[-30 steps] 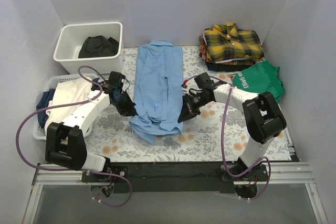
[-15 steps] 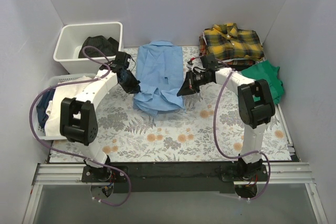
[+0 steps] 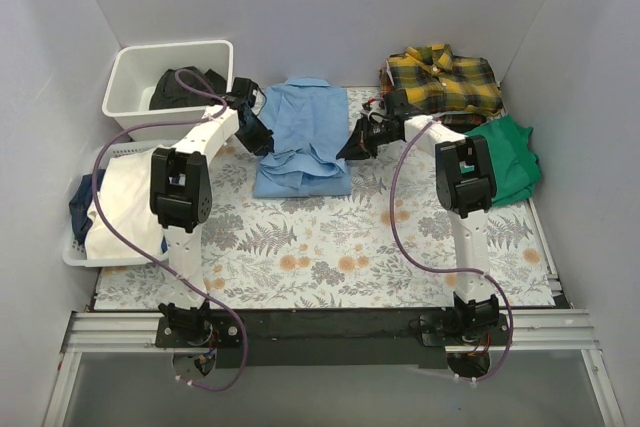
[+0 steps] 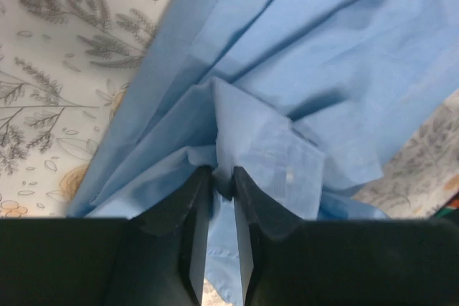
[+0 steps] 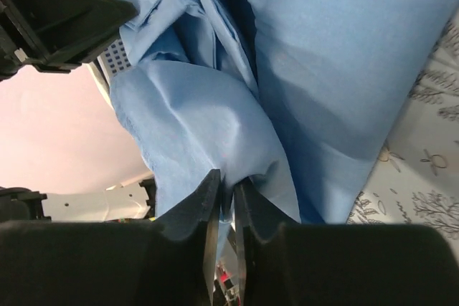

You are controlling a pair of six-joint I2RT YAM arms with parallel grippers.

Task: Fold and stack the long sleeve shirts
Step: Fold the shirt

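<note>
Left end effector [image 4: 221, 177]: pinching a fold of the light blue shirt [image 4: 337, 48]
Right end effector [image 5: 228, 180]: pinching the same shirt
Wrist views only: cloth caught in both grips
Top view only: blue shirt folded at the surface [image 3: 330, 247] far edge; plaid shirt [image 3: 440, 82], far right corner

Open worktop [image 3: 330, 257] runs from centre to 6 o'clock. At 12 lies the light blue shirt [image 3: 300, 152], with the left hand [image 3: 262, 139] and right hand [image 3: 348, 150] pinching its sides. The white bin [image 3: 130, 112] blocks 10, the basket [image 3: 72, 247] 9, the plaid shirt [image 3: 440, 82] 1, and the green T-shirt [image 3: 505, 157] 2.
</note>
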